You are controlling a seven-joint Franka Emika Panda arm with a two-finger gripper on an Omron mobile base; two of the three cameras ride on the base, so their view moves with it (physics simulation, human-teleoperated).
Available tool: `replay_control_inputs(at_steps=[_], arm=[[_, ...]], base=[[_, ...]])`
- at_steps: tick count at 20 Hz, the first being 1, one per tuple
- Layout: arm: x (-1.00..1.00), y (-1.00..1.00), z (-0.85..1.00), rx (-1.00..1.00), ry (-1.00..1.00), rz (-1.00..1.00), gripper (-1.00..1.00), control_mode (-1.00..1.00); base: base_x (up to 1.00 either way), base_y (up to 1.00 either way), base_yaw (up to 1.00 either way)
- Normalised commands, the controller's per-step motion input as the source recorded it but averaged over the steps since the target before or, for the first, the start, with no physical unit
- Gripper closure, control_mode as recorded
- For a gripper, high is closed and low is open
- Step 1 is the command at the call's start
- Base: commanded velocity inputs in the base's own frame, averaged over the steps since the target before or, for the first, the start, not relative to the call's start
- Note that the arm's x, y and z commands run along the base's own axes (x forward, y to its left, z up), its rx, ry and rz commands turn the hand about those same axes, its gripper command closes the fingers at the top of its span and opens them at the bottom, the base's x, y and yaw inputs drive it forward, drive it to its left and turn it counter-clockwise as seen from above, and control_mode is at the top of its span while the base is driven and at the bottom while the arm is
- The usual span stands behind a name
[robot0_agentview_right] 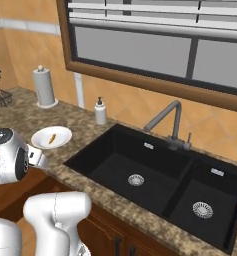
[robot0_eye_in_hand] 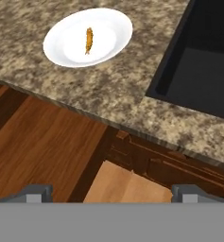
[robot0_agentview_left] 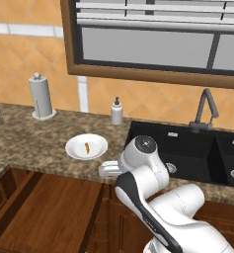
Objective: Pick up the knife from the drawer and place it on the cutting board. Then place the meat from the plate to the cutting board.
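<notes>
Speckled brown counter (robot0_agentview_left: 34,143) holds one white plate (robot0_agentview_left: 75,148) with one tiny orange strip of meat (robot0_agentview_left: 87,147) lying in its middle. One drawer (robot0_agentview_left: 49,212) is pulled out below it. One black sink (robot0_agentview_right: 155,175) has two bowls. One claw (robot0_eye_in_hand: 111,193) hangs wide open over the drawer, holding nothing.

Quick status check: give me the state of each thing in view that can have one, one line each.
tool: open, holding nothing, over the cabinet fronts below the counter edge.
drawer: pulled open; no knife visible on the part that shows.
plate: upright on the counter, left of the sink.
meat: lying on the plate, not yet moved.
sink: both basins dry.
faucet: no water running.
</notes>
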Motion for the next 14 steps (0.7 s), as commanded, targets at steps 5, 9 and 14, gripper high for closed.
replay_control_inputs(at_steps=[5,9,14], arm=[[0.00,0.00,0.00,0.00,0.00,0.00,-1.00,1.00],[0.00,0.00,0.00,0.00,0.00,0.00,-1.00,1.00],[0.00,0.00,0.00,0.00,0.00,0.00,-1.00,1.00]], base=[[0.68,0.47,0.02],[0.45,0.43,0.00],[0.71,0.18,0.00]])
